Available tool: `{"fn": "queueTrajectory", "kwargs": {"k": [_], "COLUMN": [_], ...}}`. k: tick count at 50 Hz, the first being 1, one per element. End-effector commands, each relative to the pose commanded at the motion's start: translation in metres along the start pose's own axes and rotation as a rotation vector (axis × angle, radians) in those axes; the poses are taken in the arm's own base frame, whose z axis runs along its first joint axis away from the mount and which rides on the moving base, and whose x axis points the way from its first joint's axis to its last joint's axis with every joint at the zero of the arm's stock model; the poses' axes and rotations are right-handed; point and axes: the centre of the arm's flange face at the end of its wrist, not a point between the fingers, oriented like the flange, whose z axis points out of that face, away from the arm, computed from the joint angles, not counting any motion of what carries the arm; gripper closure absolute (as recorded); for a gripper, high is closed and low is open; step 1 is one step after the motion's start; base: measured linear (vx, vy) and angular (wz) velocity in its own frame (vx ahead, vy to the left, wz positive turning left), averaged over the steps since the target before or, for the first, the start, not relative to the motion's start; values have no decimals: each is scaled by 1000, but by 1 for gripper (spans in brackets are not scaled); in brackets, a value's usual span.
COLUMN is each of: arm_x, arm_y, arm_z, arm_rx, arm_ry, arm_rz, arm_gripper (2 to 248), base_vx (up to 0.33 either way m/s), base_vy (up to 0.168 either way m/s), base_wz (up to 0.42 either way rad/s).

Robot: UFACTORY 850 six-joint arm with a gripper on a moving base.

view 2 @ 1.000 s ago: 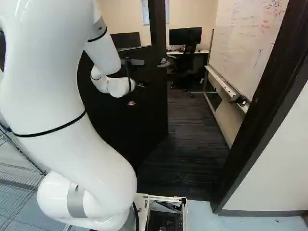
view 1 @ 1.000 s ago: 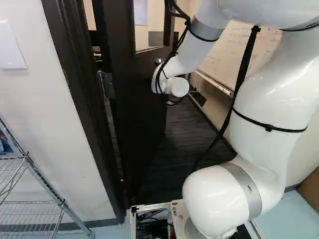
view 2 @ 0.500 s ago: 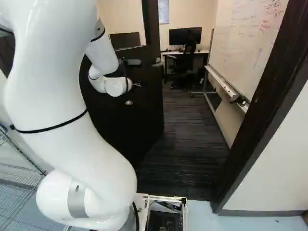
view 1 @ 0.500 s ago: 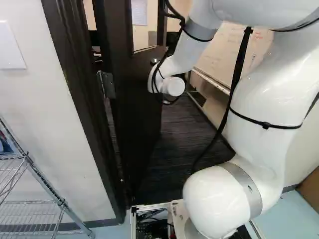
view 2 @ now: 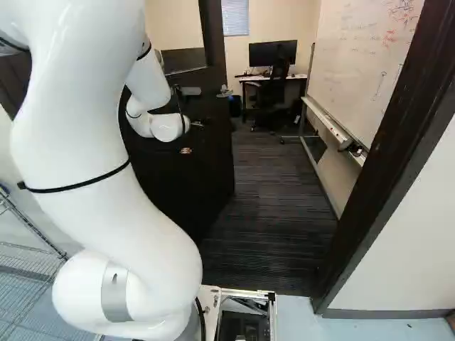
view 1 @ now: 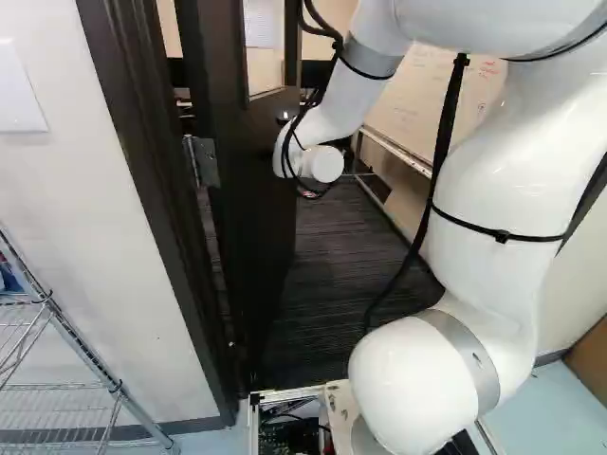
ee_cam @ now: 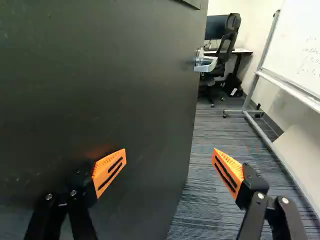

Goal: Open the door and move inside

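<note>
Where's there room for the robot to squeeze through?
Along the dark carpet, between the door and the whiteboard. It's crowded where the arm reaches toward the door, and farther back around the chair and desk.

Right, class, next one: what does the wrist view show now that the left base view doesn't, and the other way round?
Only the wrist view: the desk and the office chair's wheeled foot. It alone plainly shows the gripper with its orange-padded fingers standing open; the left base view is too unclear there to tell.

Only the left base view: the wire shelf, the hinge, the wall plate and the white arm.

Both: the door, the whiteboard and the striped floor beyond the doorway.
</note>
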Motion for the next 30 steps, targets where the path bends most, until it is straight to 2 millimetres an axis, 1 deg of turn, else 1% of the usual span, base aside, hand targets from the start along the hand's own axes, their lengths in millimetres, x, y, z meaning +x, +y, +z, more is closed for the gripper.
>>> {"fn": "queueTrajectory", "kwargs": {"k": [30], "arm_x": [0], "arm_y": [-28], "arm_z": [9], "arm_rx": [77], "arm_ry": [1], "arm_rz": [-46], "arm_gripper": [3], "base_vx": [0], "base_vy": [0], "base_wz": [0]}}
